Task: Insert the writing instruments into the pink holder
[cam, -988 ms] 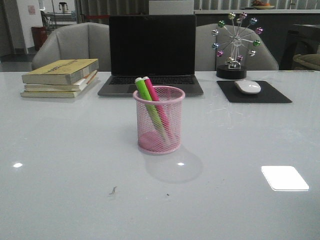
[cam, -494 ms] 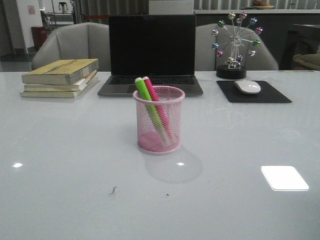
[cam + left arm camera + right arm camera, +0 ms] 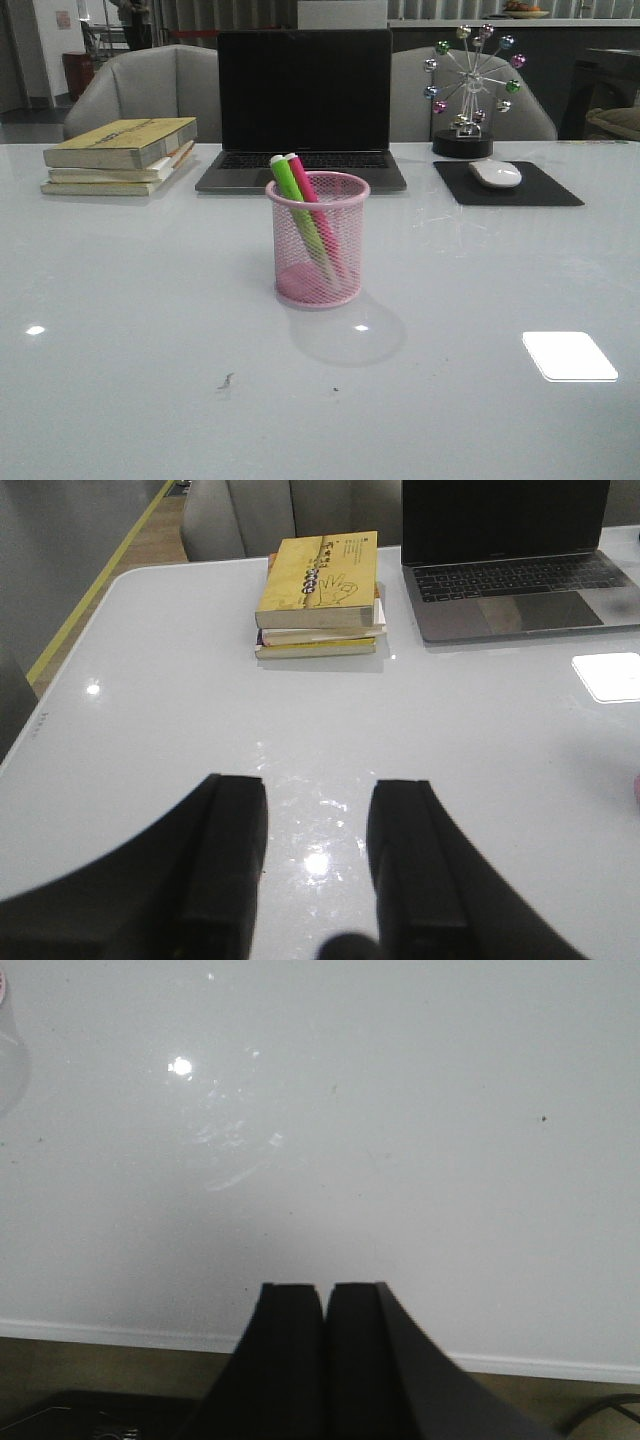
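Observation:
The pink holder stands upright at the middle of the table in the front view. Inside it lean the lime green marker and the magenta marker, side by side, tops tilted left above the rim. Neither arm shows in the front view. My left gripper hangs open over bare table, nothing between its fingers. My right gripper is shut and empty, above the table's near edge. A sliver of pink shows at the right wrist view's border.
A stack of books lies at the back left, also in the left wrist view. A laptop stands open behind the holder. At the back right are a mouse on a black pad and a ferris-wheel ornament.

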Tool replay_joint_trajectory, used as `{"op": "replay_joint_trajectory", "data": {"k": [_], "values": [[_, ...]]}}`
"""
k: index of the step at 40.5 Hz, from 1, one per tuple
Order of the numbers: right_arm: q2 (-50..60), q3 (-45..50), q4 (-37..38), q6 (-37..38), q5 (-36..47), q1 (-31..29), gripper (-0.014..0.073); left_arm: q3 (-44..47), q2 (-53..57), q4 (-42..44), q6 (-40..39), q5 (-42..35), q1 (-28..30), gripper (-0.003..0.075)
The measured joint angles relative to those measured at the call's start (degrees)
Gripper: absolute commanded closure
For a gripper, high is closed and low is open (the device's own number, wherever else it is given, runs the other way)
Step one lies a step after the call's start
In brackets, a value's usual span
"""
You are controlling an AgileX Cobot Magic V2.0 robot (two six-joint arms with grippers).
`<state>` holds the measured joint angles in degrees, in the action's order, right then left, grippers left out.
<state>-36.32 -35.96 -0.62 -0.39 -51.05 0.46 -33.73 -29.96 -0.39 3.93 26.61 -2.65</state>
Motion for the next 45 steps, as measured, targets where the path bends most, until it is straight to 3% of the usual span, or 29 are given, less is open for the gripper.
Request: {"op": "replay_joint_trajectory", "data": {"k": [19,31,37,45], "values": [[0.48,0.00,-0.23,0.00,-0.63,0.00,0.0543,0.00,0.00,0.00,0.00,0.00,0.00,0.0401],[11.26,1.03,-2.18,0.00,1.06,2.72,0.0543,0.00,0.00,0.00,0.10,0.00,0.00,0.0400],[18.84,8.34,-1.29,0.00,11.87,3.13,0.0543,0.00,0.00,0.00,0.10,0.00,0.00,0.0400],[27.34,24.83,-0.94,0.00,36.52,3.13,0.0543,0.00,0.00,0.00,0.10,0.00,0.00,0.0401]]}}
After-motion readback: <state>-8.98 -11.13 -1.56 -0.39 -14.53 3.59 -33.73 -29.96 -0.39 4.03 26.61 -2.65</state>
